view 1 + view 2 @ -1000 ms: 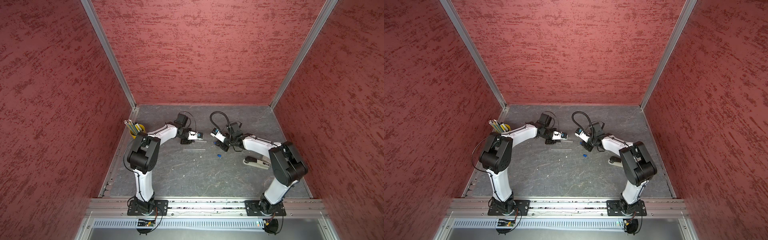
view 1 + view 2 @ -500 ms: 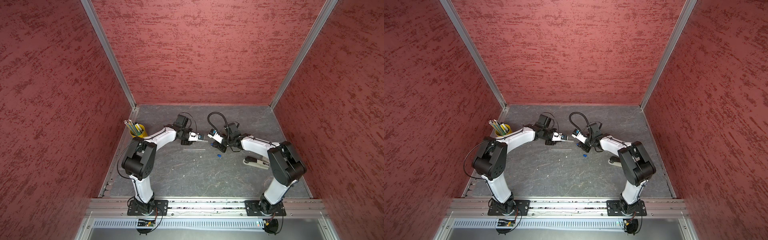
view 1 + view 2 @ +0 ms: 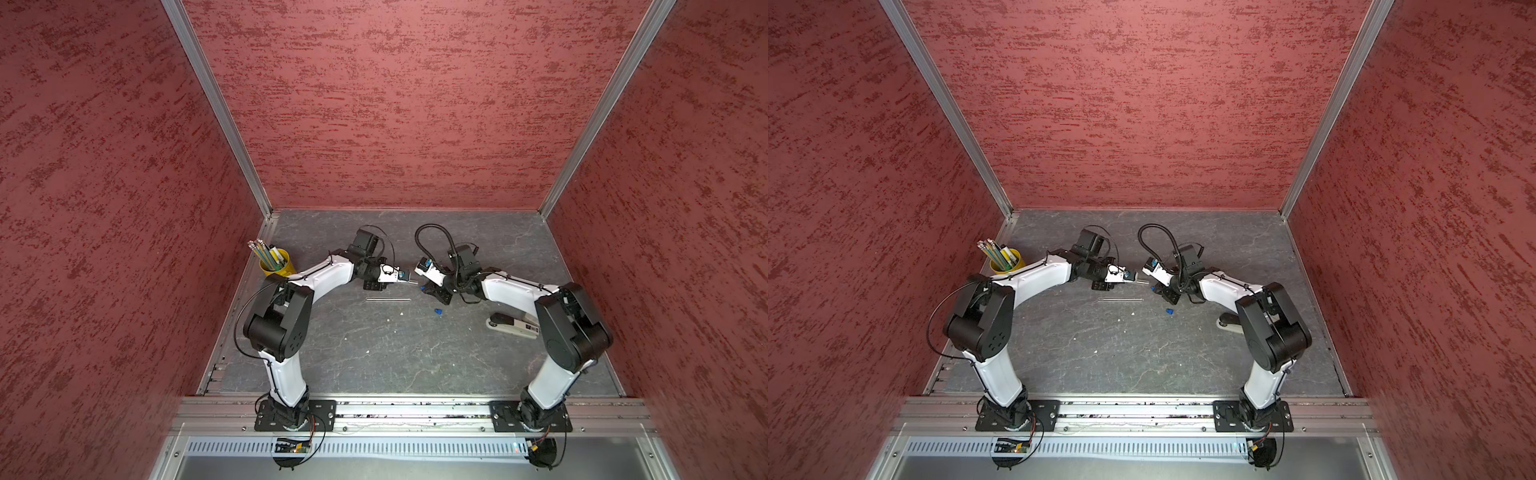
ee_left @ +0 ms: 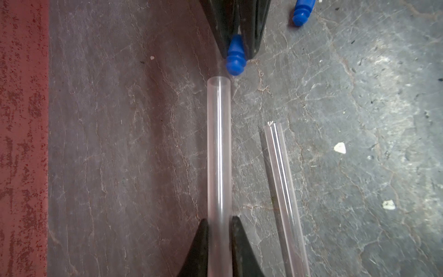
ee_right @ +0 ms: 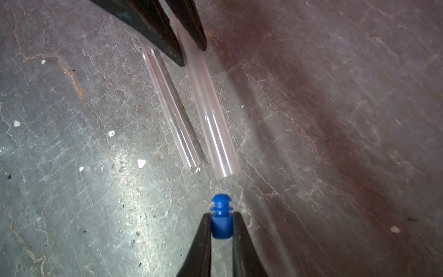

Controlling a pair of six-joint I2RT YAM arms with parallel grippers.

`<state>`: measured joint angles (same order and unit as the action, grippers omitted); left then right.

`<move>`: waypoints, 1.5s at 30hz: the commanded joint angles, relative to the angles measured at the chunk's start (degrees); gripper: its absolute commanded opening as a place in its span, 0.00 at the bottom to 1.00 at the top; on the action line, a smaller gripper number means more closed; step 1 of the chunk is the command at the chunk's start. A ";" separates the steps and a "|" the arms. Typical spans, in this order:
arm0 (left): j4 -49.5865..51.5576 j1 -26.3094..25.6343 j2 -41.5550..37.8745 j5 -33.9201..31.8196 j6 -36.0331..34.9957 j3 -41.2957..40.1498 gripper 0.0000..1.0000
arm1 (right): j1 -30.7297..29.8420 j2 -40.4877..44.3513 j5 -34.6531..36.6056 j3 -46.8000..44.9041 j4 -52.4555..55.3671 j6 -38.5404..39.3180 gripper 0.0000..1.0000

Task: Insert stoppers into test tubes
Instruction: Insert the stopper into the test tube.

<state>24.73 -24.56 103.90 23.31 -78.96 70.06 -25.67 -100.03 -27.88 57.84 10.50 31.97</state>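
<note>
The left arm point(image 3: 328, 272) and right arm point(image 3: 511, 291) are white with black joints and cables. The left gripper point(image 4: 219, 219) and right gripper point(image 5: 221, 214) are black.

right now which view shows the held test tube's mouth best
Left wrist view: the held test tube runs down the frame, mouth clear, short of the gripped stopper. Right wrist shows it slanted; both top views, a sliver.

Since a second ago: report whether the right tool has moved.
Yes, slightly. In a top view the right tool, holding a stopper, has shifted away from the loose stopper on the table, toward the left tool and its test tube.
</note>
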 commanded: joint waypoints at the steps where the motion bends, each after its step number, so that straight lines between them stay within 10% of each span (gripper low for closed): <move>1: -0.91 -0.22 -1.92 0.94 -0.80 -0.88 0.16 | -0.34 0.46 -1.64 2.10 -1.27 0.66 0.14; 45: -4.25 -0.05 -3.61 3.58 -1.09 -2.82 0.16 | -0.17 4.76 2.36 0.51 1.36 3.62 0.14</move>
<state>21.37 -24.56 101.56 25.54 -79.46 67.81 -25.67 -95.33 -26.46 58.39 10.79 34.81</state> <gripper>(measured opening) 0.159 0.159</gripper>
